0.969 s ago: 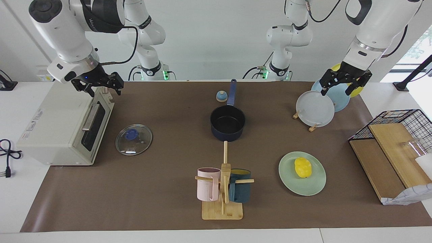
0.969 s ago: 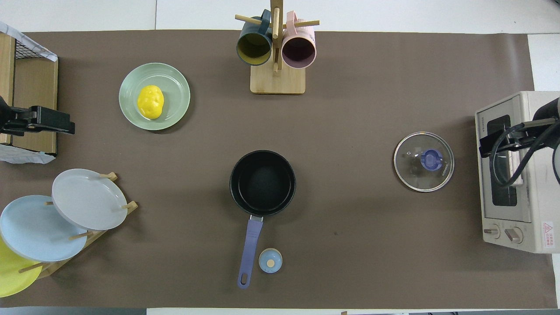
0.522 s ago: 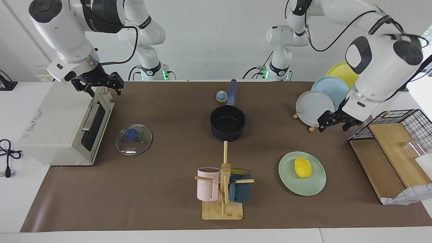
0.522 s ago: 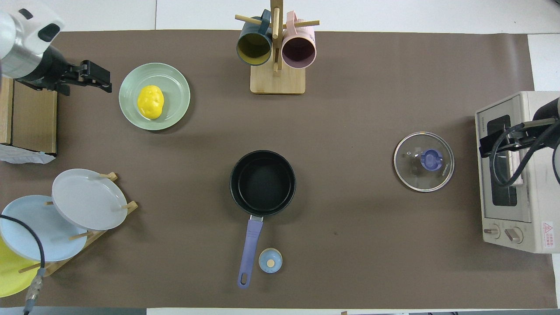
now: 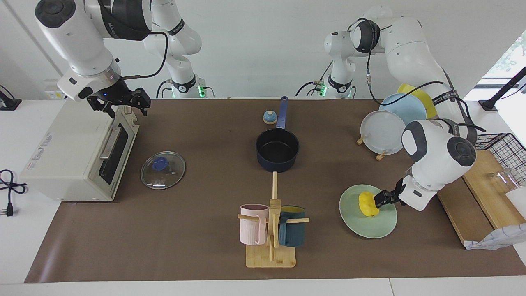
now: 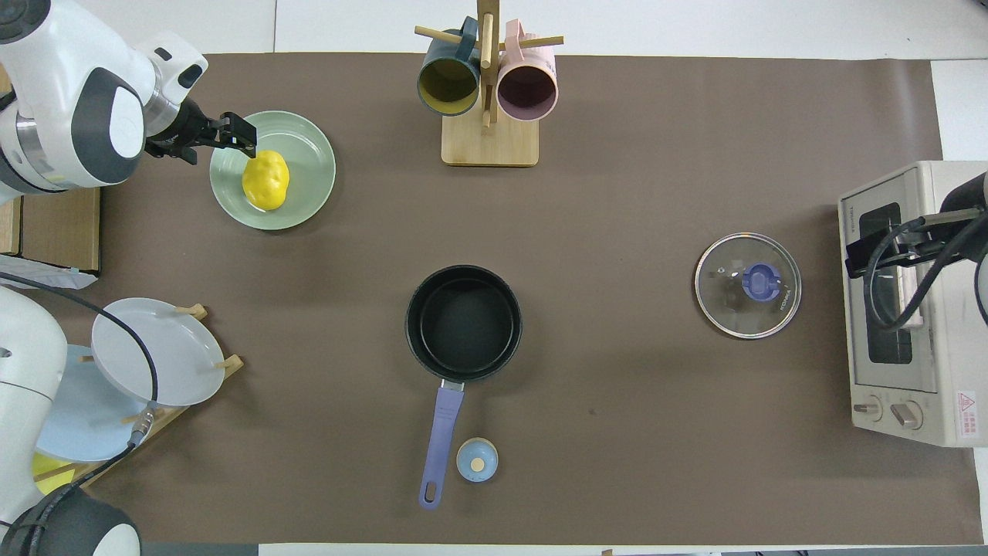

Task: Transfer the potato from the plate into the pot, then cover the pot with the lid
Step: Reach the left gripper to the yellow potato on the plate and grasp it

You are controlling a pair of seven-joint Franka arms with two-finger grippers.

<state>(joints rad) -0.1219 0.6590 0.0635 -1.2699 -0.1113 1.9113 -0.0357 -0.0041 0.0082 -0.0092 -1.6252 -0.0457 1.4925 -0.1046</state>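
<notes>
Brown mat covers the bench, white wall at the robots' end. You have the left gripper low over the plate, at the potato; fingers look spread beside it, nothing pinched yet, contact cannot be confirmed. The potato lies on the plate toward the left arm's end. The pot sits mid-bench, mouth open, so a drop-in looks easy. The lid lies flat, knob up, toward the right arm's end, in front of the oven. The right gripper waits over the oven, fingers spread, presumably kept for the lid.
</notes>
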